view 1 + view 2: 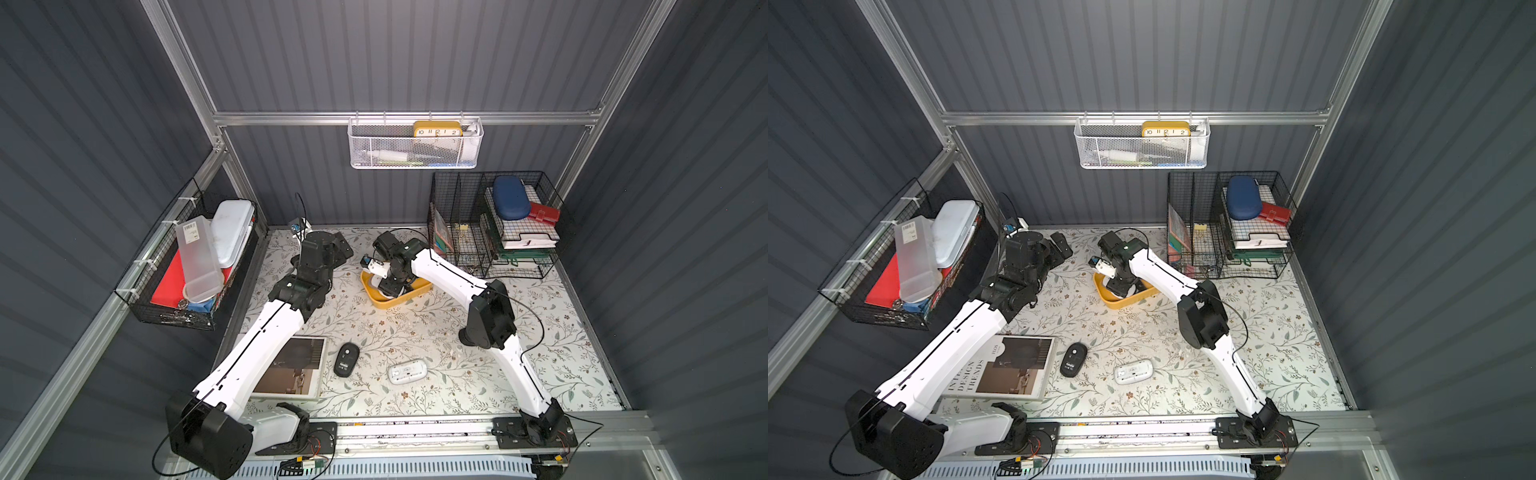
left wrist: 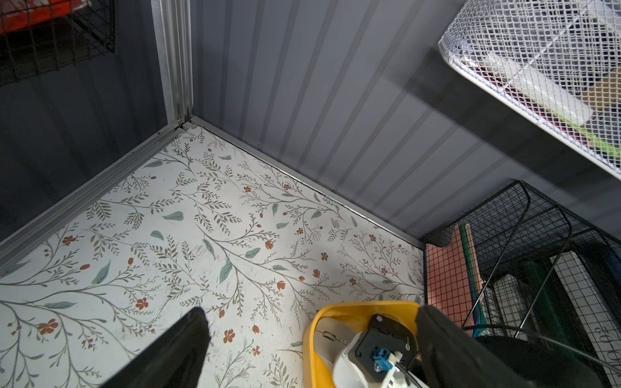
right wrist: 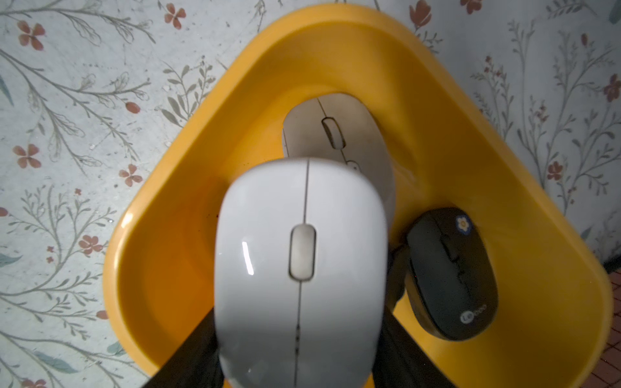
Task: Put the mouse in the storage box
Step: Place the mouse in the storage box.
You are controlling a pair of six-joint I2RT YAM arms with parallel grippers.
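The storage box (image 3: 168, 252) is a mustard-yellow shallow bin, seen in both top views (image 1: 384, 302) (image 1: 1115, 303) at the back middle of the table. My right gripper (image 3: 299, 336) hangs over it, shut on a white mouse (image 3: 300, 262) gripped by its sides. A cream mouse (image 3: 336, 134) and a black mouse (image 3: 450, 275) lie inside the box. On the table nearer the front lie another black mouse (image 1: 346, 359) and a white mouse (image 1: 407, 371) turned underside up. My left gripper (image 2: 311, 314) stands open and holds nothing, left of the box (image 2: 311, 352).
A magazine (image 1: 295, 365) lies at the front left under the left arm. A black wire organiser (image 1: 498, 224) stands at the back right. A white mesh basket (image 1: 415, 143) hangs on the back wall, and a black wire basket (image 1: 187, 266) on the left wall.
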